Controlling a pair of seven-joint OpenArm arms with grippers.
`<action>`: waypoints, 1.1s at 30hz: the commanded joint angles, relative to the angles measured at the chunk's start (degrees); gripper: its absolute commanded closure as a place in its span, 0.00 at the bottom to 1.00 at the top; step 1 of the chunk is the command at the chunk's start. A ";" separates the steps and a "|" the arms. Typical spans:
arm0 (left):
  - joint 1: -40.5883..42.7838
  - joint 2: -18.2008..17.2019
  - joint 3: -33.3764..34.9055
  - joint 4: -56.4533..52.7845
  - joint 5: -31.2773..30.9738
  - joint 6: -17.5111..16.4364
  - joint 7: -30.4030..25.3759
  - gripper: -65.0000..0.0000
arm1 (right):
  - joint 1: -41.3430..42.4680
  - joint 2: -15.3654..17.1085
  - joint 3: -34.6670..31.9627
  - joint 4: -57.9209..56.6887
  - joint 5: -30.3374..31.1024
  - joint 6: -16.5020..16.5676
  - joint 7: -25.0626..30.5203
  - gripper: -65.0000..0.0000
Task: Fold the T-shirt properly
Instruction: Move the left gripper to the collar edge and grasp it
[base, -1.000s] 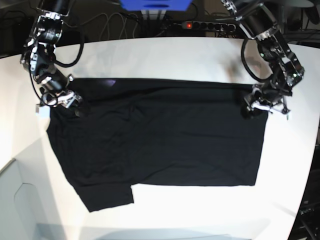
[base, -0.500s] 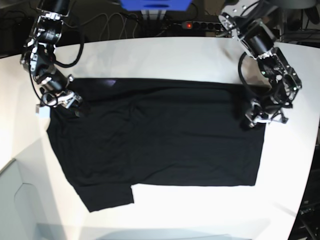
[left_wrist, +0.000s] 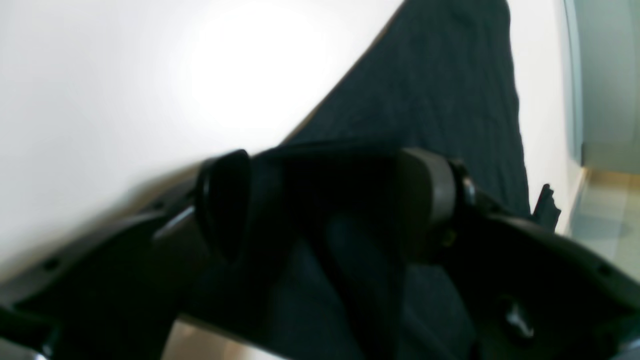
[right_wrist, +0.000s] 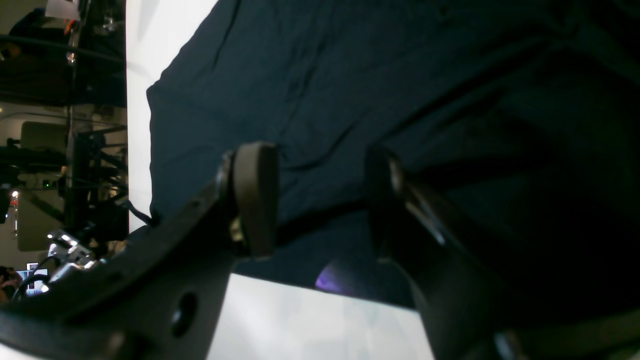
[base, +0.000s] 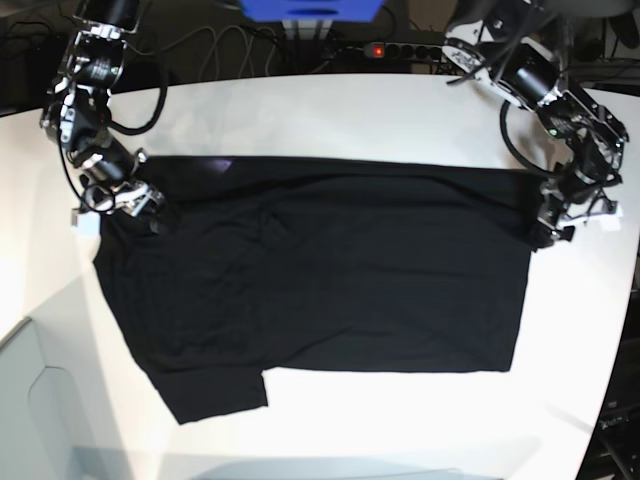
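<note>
- Shirt (base: 320, 275) spread flat on the table (base: 330, 110), folded once along the far edge, collar end toward the base view's left, one sleeve sticking out at the near left.
- Right gripper (right_wrist: 320, 200) at the collar-end corner, pads spread, fabric and a purplish label between and below them; not yet pinched.
- Left gripper (left_wrist: 325, 200) at the hem-end far corner, pads apart with dark cloth below them, not yet caught.
- Best done by closing both grippers on matching far corners, each taking both layers of the thin fabric.
- Worth lifting both corners together and level, keeping the far edge taut so the cloth does not sag or wrinkle mid-span.
- Carry toward the near edge in one even sweep, laying edge on edge.
- Risk: thin cotton slipping out, or only the top layer being taken.
- Against half a second ago: left gripper moved outward toward the table's right side, the hem corner and the far edge staying as they were; right gripper and collar end unchanged.
</note>
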 joint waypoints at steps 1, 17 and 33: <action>-0.75 -1.35 -0.10 3.73 -1.47 -0.44 -0.70 0.34 | 0.43 0.64 0.23 1.12 1.25 0.48 1.08 0.60; 17.27 -2.40 39.11 33.62 20.77 0.18 -9.93 0.99 | 2.98 3.72 -1.18 -3.80 -1.74 0.22 0.81 0.70; 20.53 0.50 39.29 30.45 38.09 0.18 -18.55 1.00 | 4.21 6.53 -7.86 -5.39 -14.40 -4.79 6.70 0.96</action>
